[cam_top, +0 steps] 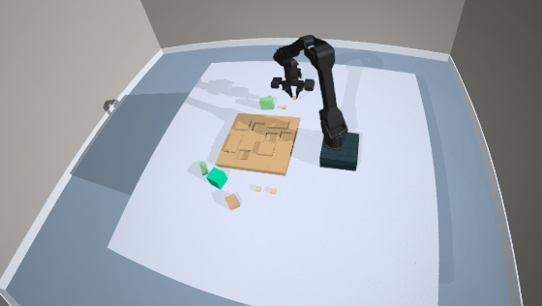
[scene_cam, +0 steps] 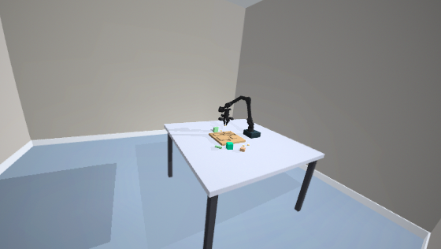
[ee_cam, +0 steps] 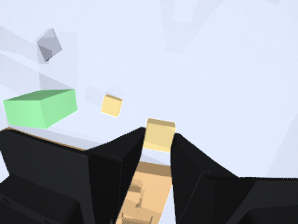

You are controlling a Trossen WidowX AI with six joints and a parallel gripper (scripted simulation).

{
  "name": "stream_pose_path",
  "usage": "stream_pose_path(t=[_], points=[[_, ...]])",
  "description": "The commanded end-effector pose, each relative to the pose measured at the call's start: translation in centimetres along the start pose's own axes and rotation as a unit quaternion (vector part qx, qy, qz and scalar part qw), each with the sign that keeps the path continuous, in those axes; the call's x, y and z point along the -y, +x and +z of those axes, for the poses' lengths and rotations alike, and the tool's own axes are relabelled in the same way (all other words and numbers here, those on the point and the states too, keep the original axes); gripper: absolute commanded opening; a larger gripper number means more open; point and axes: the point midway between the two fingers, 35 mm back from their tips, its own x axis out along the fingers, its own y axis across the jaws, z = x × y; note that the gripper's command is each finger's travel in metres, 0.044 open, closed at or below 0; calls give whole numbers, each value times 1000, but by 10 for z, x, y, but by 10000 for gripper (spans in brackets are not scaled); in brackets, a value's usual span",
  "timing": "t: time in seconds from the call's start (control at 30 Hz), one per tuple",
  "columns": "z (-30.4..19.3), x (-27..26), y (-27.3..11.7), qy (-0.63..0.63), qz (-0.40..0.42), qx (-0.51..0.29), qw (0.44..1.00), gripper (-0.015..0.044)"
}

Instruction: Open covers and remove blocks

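Note:
My gripper (cam_top: 293, 97) (scene_cam: 225, 124) (ee_cam: 158, 135) is shut on a small yellow block (ee_cam: 160, 135) and holds it above the table, beyond the board's far edge. The tan puzzle board (cam_top: 254, 166) (scene_cam: 223, 142) lies flat, with several wells and raised covers on it. A second small yellow block (cam_top: 284, 107) (ee_cam: 111, 105) lies on the table near a light green block (cam_top: 266, 103) (scene_cam: 216, 129) (ee_cam: 47, 109) behind the board. Two more yellow blocks, one (cam_top: 257, 189) and another (cam_top: 273, 191), lie in front of the board. Whether each cover is fully open is too small to tell.
A teal block (cam_top: 217, 178) (scene_cam: 229, 146), a thin green block (cam_top: 203, 168) (scene_cam: 218, 146) and an orange block (cam_top: 232, 201) (scene_cam: 242, 149) rest on the table off the board's near left side. The arm's dark base (cam_top: 339, 157) (scene_cam: 252, 134) stands right of the board.

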Motion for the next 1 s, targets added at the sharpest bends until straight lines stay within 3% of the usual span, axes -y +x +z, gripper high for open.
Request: stream_pose_path(t=[0.0,0.97], points=[[0,1,9,-2,-2,0,1000,80],[-3,4,56,-2,-2,-1,1000,80]])
